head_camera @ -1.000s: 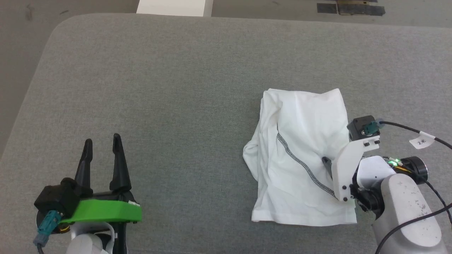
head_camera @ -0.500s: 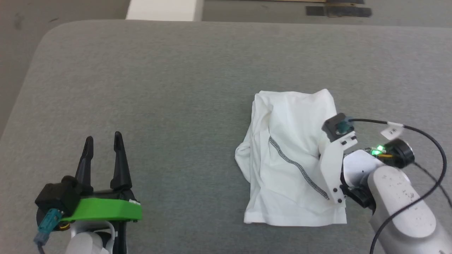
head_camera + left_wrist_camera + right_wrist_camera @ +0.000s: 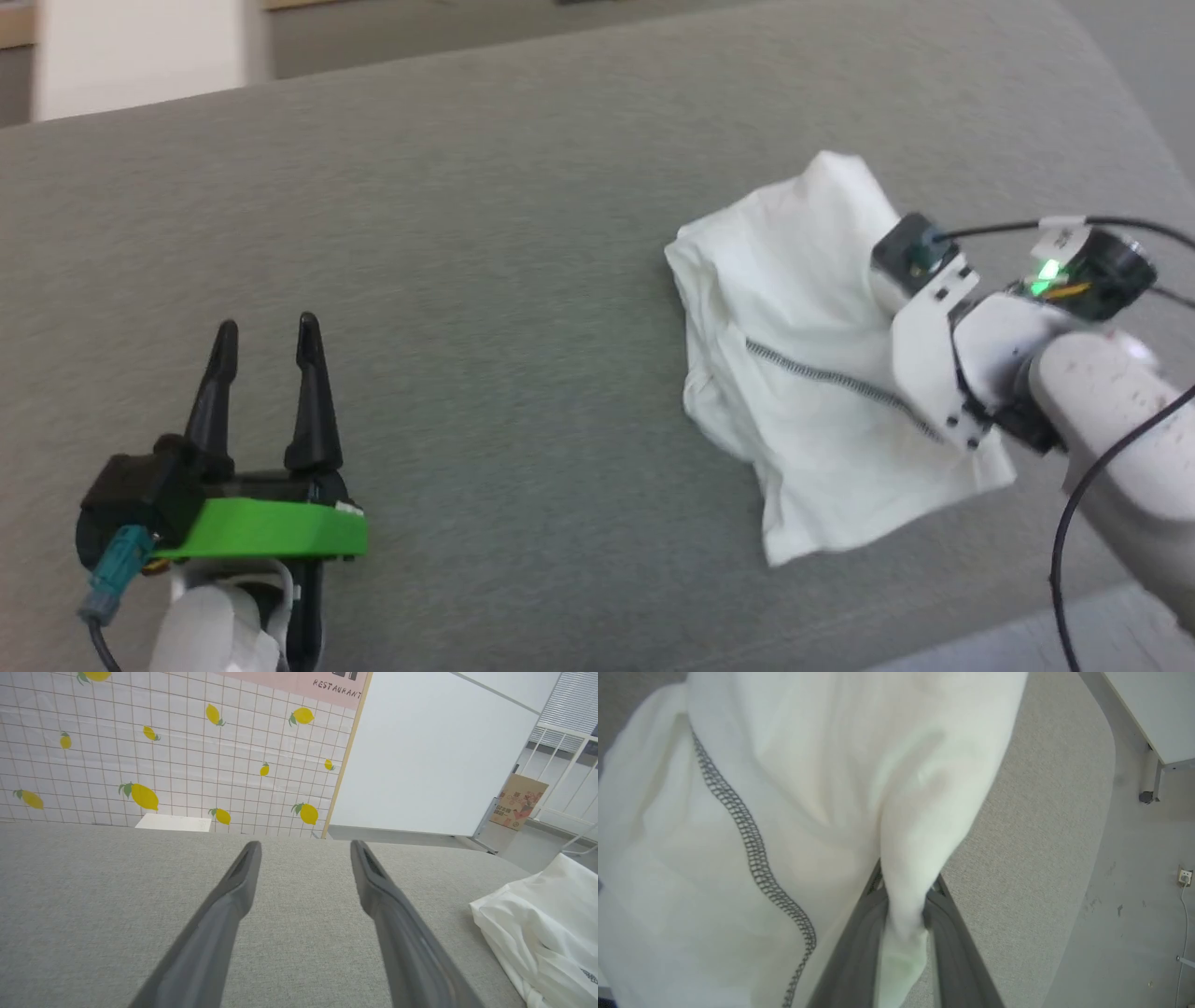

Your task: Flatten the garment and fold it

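Grey cloth counter [image 3: 467, 280] holds the crumpled garment [image 3: 822, 373] at right. One fold of it is clamped in the right tool [image 3: 906, 889]; the left tool [image 3: 268, 325], near left, has its fingers apart.

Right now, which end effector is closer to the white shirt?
Right. The right end effector is closed on a fold of the white shirt; the left end effector stands open, apart from it, to its left.

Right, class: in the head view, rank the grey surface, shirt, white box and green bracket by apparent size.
1. grey surface
2. shirt
3. white box, cropped by the frame
4. green bracket; it is nearer the camera, so the last pair is unsure
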`<state>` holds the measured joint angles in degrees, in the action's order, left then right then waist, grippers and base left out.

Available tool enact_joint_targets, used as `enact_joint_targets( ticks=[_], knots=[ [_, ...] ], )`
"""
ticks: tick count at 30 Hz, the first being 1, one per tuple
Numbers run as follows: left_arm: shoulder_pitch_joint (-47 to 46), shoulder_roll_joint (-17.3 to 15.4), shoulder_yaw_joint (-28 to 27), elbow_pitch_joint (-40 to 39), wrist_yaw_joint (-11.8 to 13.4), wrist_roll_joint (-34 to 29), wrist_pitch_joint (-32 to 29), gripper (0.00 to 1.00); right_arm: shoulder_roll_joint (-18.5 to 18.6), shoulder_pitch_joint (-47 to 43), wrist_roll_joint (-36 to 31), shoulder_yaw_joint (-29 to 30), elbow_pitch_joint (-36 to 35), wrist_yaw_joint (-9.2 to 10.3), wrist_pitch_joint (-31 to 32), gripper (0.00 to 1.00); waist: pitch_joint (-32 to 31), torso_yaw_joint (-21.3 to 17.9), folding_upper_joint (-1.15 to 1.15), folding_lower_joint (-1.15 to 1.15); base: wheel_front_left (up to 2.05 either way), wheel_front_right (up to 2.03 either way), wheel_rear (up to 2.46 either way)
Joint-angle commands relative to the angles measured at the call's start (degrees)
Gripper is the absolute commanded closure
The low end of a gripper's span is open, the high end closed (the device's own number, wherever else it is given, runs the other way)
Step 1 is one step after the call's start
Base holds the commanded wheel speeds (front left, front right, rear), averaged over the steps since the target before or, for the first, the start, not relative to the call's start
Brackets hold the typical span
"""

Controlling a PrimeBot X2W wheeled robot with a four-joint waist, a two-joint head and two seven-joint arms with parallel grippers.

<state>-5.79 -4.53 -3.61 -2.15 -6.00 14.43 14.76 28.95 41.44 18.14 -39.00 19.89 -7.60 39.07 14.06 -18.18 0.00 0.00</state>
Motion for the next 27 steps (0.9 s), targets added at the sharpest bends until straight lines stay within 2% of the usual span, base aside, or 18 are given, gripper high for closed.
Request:
enact_joint_targets(
  ticks=[1,7,15,25,26,27],
  knots=[
    [-1.27,-0.92,-0.14,-0.70,-0.03,-1.07,-0.10,0.00,0.42,2.11,0.01,-0.11,1.12,0.11,-1.33,1.00,6.12,-8.52,0.00,0.00,0.00,0.00,0.00],
    [-3.31,-3.51,-0.31,-4.99,0.34,-2.43,-2.82,0.00,2.99,6.99,-0.72,2.95,8.21,0.11,-6.11,1.00,12.33,-8.45,0.00,0.00,0.00,0.00,0.00],
    [-3.99,-6.76,-3.17,-12.60,1.96,-3.14,-6.82,0.00,8.64,9.80,-3.79,10.62,16.79,0.11,-11.10,1.00,19.58,-3.32,0.00,0.00,0.00,0.00,0.00],
    [-0.36,-9.36,-8.35,-20.94,4.08,-2.77,-10.22,0.00,10.24,11.68,-9.25,24.33,24.83,0.11,-13.99,1.00,23.05,0.32,0.00,0.00,0.00,0.00,0.00],
    [-0.19,-9.45,-8.51,-21.24,4.08,-2.63,-10.33,0.00,10.22,11.65,-9.88,25.54,25.48,0.11,-13.95,0.96,23.13,0.53,0.00,0.00,0.00,0.00,0.00],
    [-0.04,-9.53,-8.57,-21.51,4.05,-2.47,-10.43,0.00,10.27,11.62,-10.77,27.14,26.16,0.11,-14.03,0.58,23.18,0.79,0.00,0.00,0.00,0.00,0.00]
  ],
)
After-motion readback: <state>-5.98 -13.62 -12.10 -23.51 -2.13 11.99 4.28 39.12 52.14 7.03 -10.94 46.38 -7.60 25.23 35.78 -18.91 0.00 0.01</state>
